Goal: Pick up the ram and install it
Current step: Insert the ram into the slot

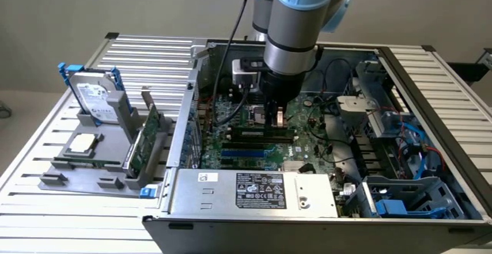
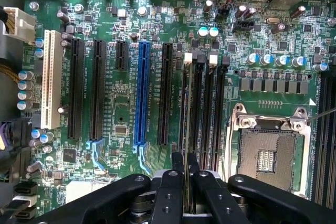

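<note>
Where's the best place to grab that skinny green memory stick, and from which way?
Pinch the ram on its two flat faces, midway along its top edge, coming straight down. It stands on edge over the motherboard slots, with other slots close beside it, so only the top is free. The gripper holds it just so.

Green motherboard bears black slots, one blue slot, one white slot.

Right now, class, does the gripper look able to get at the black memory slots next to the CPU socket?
Probably yes. The gripper, shut on the ram, hangs directly over the memory slots, with no cable or card crossing between; the CPU socket beside them lies low.
</note>
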Motion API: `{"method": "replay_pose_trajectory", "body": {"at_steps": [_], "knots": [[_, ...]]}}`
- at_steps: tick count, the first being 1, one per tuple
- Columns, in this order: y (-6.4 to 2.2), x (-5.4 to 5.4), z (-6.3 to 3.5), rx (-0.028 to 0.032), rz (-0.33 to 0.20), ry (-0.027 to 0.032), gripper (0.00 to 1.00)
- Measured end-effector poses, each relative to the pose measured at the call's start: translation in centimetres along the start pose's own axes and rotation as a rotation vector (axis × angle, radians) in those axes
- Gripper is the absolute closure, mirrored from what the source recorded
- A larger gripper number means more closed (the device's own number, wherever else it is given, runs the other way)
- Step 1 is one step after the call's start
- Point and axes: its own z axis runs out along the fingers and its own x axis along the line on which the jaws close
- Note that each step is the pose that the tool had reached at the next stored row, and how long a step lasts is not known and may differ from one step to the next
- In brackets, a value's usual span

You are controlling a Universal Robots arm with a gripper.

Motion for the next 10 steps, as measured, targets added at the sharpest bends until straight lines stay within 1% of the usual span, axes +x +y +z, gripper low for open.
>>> {"method": "replay_pose_trajectory", "body": {"at_steps": [10], "knots": [[-0.01, 0.0, 0.17, 0.0003, 0.0, 0.0001, 0.86]]}}
